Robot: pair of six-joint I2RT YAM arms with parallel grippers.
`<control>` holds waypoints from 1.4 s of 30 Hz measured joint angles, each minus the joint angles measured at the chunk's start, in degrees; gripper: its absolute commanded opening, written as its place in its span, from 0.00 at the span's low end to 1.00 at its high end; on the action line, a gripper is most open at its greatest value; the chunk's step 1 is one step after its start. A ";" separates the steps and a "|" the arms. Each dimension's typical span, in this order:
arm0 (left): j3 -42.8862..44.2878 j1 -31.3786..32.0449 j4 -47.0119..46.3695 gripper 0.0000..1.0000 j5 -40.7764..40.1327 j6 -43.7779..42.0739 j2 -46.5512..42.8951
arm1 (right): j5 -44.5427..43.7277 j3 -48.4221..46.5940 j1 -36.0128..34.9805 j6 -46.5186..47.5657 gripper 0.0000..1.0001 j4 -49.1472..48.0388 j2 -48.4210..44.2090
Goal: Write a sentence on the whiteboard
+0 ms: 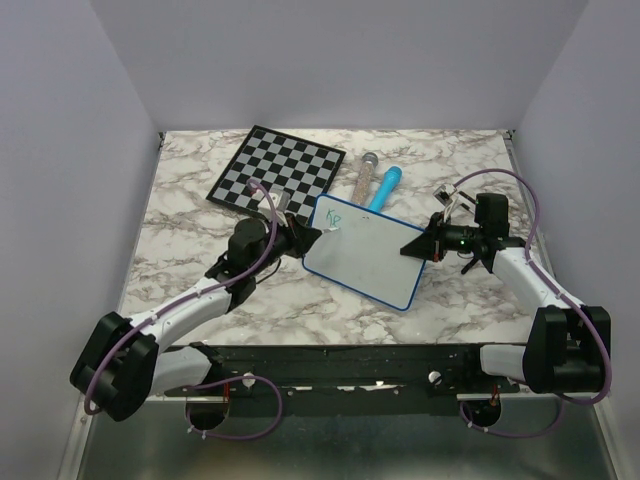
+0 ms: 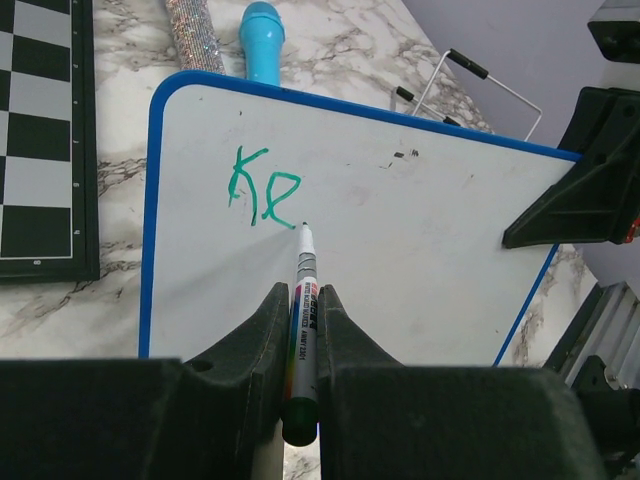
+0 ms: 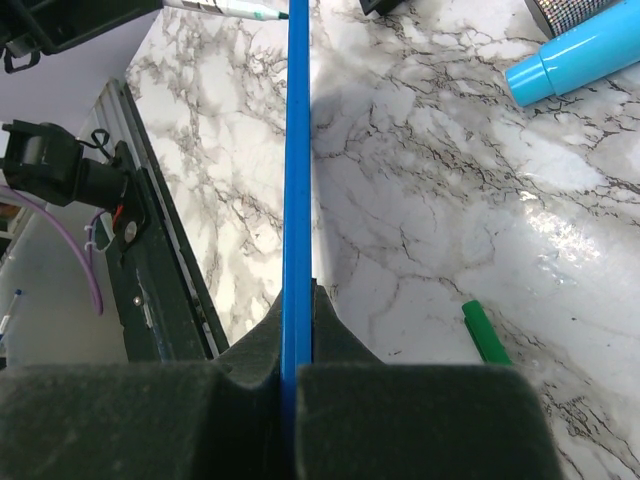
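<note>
The whiteboard (image 1: 365, 255) with a blue rim is held up tilted above the middle of the table; it also shows in the left wrist view (image 2: 420, 260). Green letters "Ke" (image 2: 262, 188) stand near its top left corner. My left gripper (image 2: 302, 300) is shut on a grey marker (image 2: 303, 330), its tip touching the board just right of the "e". My right gripper (image 3: 297, 300) is shut on the board's blue edge (image 3: 297, 150) at the right side, holding it edge-on.
A checkered chessboard (image 1: 275, 167) lies at the back left. A glittery tube (image 1: 363, 178) and a light blue tube (image 1: 385, 187) lie behind the board. A green marker cap (image 3: 485, 333) lies on the marble by my right gripper. A wire stand (image 1: 452, 197) sits at the right.
</note>
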State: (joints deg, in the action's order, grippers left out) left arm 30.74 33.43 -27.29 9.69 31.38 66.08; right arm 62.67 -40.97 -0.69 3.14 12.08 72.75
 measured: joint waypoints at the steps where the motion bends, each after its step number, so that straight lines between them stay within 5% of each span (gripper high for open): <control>1: 0.02 0.00 0.00 0.00 0.00 0.00 0.42 | 0.00 0.00 0.00 0.00 0.01 0.00 0.00; 42: 3.52 0.07 -2.60 0.00 -0.87 1.36 4.68 | -0.04 0.00 0.02 -0.09 0.01 0.02 0.00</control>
State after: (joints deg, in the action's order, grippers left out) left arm 34.26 33.50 -29.89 8.82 32.73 70.76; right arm 62.63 -40.97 -0.67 3.05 12.10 72.75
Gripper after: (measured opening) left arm 0.186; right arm 0.045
